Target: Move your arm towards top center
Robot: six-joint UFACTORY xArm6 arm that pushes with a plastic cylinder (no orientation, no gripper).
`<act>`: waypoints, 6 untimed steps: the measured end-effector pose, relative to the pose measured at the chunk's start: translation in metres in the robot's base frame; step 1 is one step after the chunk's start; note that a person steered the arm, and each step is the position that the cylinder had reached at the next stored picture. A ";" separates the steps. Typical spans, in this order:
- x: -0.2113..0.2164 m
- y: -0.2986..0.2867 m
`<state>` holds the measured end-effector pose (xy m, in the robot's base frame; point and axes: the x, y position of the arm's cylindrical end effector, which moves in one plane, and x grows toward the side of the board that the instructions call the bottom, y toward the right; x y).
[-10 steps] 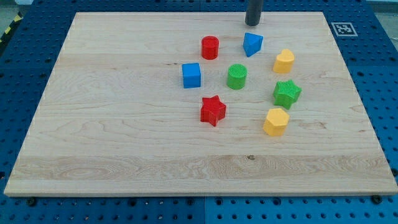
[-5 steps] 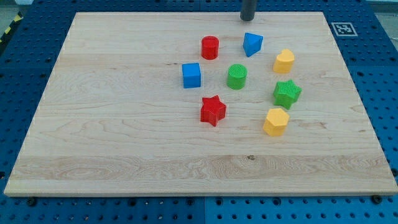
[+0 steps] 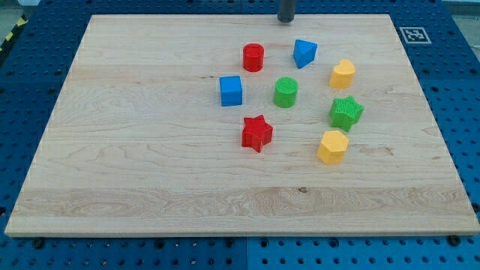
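tip [image 3: 286,21] of the dark rod, which carries no jaws, rests at the wooden board's [image 3: 150,150] top edge; red cylinder block [image 3: 253,57] and blue triangular block [image 3: 304,53] sit just below it, untouched.

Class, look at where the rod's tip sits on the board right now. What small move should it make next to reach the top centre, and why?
Probably a short slide toward the view's left along the top edge. My tip already sits at the board's top edge, but somewhat right of its middle, above and between the red cylinder and the blue block. It touches no block, and that path looks free.
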<state>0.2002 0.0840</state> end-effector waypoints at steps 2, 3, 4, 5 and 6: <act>0.000 -0.010; 0.000 -0.011; 0.000 -0.012; 0.000 -0.013; 0.025 -0.013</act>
